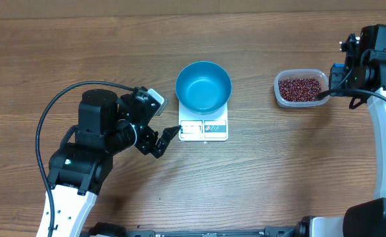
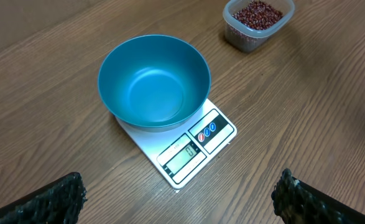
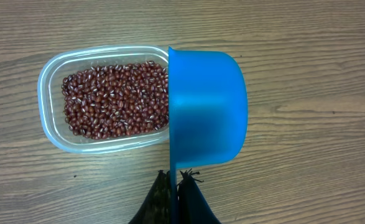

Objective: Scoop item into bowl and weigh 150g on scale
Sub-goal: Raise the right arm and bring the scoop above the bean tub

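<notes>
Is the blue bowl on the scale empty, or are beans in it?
Empty: the bowl shows a bare blue inside; the beans lie in the clear tub.

Sitting upright and empty on the flat white scale [image 1: 204, 130]: deep bright blue bowl [image 1: 203, 87], covering all but the display edge. Lying heaped in a clear tub [image 3: 43, 106], well apart to the right: small red-brown beans [image 1: 300, 88].

This is looking like a robotics lab bench rather than a real kitchen: two white-and-black arms [image 1: 81, 164] are standing at a plain wood-grain table [image 1: 61, 52], a black cable [image 1: 104, 83] looping out behind the left gripper [image 1: 165, 140]. Just ahead of that gripper a small scale [image 1: 204, 130] is carrying a blue bowl [image 1: 203, 87], while just beyond the right gripper [image 3: 175, 193], which is pinching a blue scoop [image 3: 207, 106], a clear tub [image 3: 48, 99] of beans [image 3: 114, 99] is sitting.
</notes>
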Tool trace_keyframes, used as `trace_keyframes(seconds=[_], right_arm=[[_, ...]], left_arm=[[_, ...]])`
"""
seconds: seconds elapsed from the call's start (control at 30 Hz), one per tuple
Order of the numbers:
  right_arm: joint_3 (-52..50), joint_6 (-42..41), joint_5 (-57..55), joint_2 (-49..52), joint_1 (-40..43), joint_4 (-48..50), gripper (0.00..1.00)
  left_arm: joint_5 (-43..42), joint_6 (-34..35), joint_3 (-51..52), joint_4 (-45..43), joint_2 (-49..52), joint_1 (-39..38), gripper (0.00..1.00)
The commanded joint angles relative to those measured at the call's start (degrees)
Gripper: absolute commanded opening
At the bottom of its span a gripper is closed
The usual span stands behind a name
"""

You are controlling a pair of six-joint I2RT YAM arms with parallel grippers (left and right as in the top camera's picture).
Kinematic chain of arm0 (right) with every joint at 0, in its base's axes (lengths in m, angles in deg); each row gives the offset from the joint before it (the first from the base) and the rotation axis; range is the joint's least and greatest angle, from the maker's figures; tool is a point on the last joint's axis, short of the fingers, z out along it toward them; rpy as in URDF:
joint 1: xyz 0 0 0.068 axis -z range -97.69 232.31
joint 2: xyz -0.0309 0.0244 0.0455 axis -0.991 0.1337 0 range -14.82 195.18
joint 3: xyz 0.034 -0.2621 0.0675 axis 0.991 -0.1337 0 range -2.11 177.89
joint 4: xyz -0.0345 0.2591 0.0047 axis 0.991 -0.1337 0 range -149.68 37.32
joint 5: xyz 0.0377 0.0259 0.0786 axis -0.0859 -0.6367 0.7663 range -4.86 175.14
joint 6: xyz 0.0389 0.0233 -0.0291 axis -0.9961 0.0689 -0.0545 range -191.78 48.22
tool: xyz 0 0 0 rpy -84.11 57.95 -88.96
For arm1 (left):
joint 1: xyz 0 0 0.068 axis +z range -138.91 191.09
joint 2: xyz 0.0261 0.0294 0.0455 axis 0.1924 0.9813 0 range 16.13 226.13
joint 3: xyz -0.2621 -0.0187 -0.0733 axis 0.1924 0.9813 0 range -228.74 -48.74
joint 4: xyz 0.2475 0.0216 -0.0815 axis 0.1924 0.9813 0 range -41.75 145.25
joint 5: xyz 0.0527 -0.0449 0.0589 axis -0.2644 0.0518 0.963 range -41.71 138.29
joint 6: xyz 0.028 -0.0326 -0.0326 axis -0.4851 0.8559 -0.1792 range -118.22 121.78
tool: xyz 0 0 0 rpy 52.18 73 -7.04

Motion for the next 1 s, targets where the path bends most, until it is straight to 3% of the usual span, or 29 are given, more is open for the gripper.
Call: trace_keyframes(seconds=[0.0, 0.23, 0.53, 0.97], right_arm=[[2.51, 0.66, -1.18, -0.09, -0.66, 0.57, 0.04], [3.61, 3.43, -9.18, -0.04, -6.03, 1.22, 0.03], [3.61, 1.2, -14.51, 0.11, -10.86, 0.63, 0.03], [3.39, -2.95, -15.5, 2.62, -14.38, 2.51, 0.04]], left_arm=[[-0.87, -1.27, -1.51, -0.24, 0.31, 0.26, 1.0], [-0.87, -1.27, -1.51, -0.22, 0.31, 0.26, 1.0], [-0.87, -1.27, -1.51, -0.24, 0.31, 0.26, 1.0], [-0.87, -1.27, -1.51, -0.22, 0.31, 0.26, 1.0]])
